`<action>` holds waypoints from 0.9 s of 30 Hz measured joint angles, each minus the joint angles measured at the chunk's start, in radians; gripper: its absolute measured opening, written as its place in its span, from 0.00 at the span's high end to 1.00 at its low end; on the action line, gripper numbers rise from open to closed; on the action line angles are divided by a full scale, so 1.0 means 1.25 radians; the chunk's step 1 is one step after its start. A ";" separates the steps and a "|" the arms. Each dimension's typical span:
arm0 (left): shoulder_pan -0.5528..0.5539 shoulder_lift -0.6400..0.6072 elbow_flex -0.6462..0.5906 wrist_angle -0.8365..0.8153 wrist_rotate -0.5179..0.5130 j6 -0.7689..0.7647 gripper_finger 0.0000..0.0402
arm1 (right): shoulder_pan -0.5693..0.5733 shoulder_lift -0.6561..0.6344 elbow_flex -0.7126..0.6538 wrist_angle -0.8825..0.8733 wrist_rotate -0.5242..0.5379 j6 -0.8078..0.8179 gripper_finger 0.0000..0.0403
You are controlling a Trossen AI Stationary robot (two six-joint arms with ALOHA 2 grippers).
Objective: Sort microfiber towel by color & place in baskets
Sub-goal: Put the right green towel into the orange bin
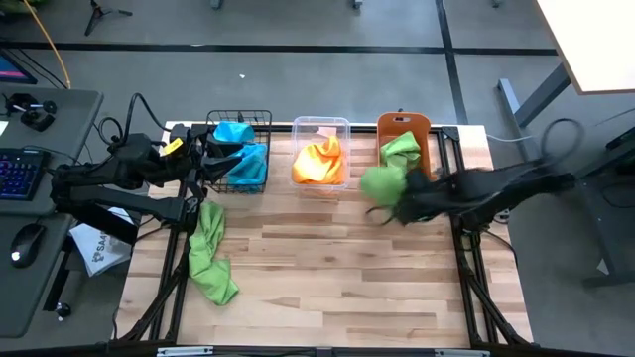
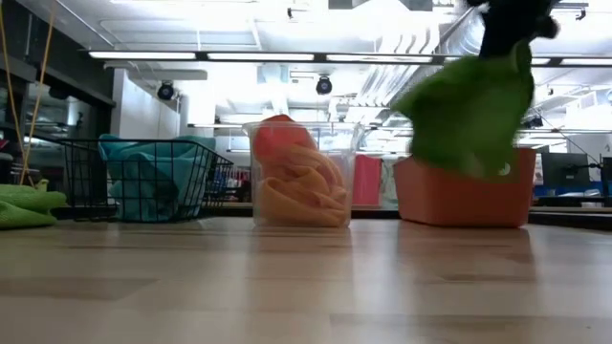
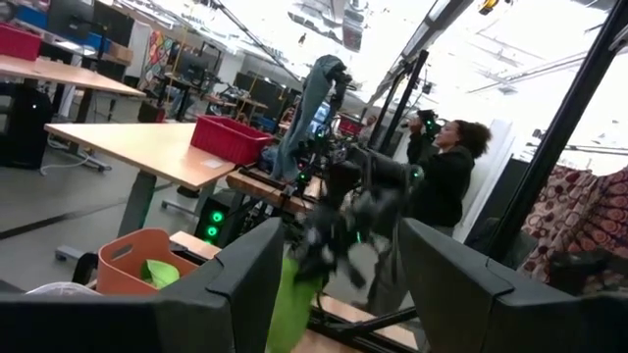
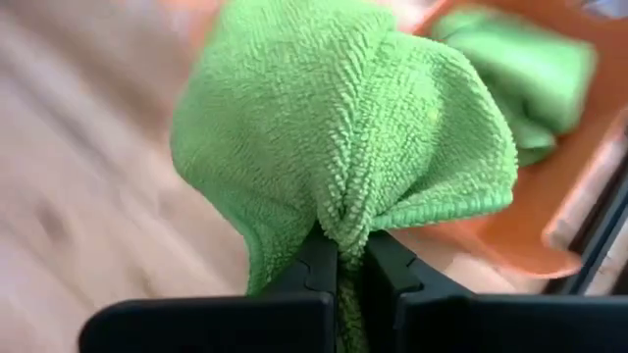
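Right gripper is pinching a green towel by one bunched fold, dangling it beside the orange bin (another green inside); that trailing cloth could be snagging the rim.

The table is pale wood with plank stripes. A black wire mesh basket holds turquoise blue towels. The clear plastic tub shows bright orange towels. The orange plastic bin carries a lime green towel. Another lime green towel sits in the dark right hand, and a third lime green one lies on the wood.
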 joint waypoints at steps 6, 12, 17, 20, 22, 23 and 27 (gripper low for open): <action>0.000 0.000 0.000 0.000 -0.041 0.002 0.52 | -0.005 -0.260 -0.059 0.005 0.199 0.104 0.99; 0.000 0.000 0.000 0.004 -0.065 0.001 0.52 | -0.059 -0.371 -0.069 0.013 0.399 0.114 1.00; 0.000 0.000 0.000 0.016 -0.068 0.001 0.52 | -0.130 -0.367 -0.069 0.047 0.443 0.086 1.00; 0.000 0.000 0.000 0.021 -0.087 0.001 0.52 | -0.165 -0.333 -0.069 0.111 0.408 0.017 1.00; 0.000 0.000 0.000 0.027 -0.095 0.002 0.52 | -0.192 -0.296 -0.069 0.147 0.369 -0.039 1.00; 0.000 0.000 0.000 0.031 -0.101 0.007 0.52 | -0.208 -0.278 -0.069 0.157 0.357 -0.057 1.00; 0.000 0.000 0.000 0.053 -0.107 0.014 0.52 | -0.295 -0.208 -0.070 0.204 0.278 -0.127 1.00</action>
